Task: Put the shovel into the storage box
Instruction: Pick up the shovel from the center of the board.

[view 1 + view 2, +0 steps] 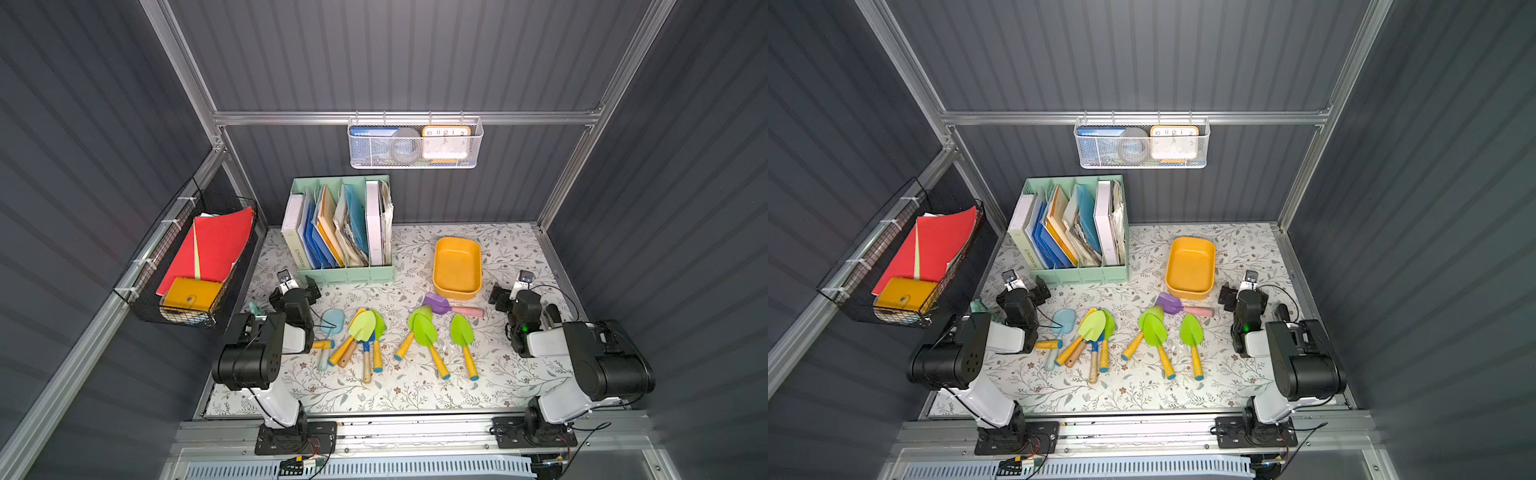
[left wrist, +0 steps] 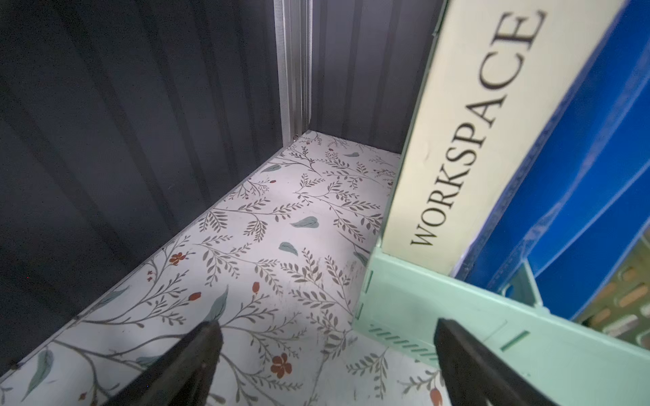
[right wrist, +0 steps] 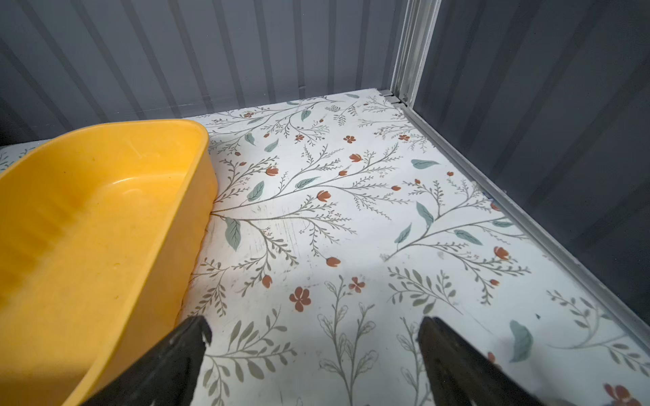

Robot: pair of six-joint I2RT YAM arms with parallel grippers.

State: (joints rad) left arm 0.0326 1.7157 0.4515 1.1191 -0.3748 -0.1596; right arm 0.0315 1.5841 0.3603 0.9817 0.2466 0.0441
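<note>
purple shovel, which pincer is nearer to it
Right. The right pincer sits just off the purple shovel, at its handle end; the left pincer is beside the mint file holder.

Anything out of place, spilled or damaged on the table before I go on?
Nothing looks spilled or broken. On the floral-patterned table, green-bladed plastic toy shovels lie overlapping in a loose heap, and the purple plastic scoop with pink handle lies just beside the empty mustard-yellow plastic storage box.

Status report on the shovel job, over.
Left end effector open, right end effector open, both empty. Storage box empty. Purple shovel lies beside it, nothing between.
</note>
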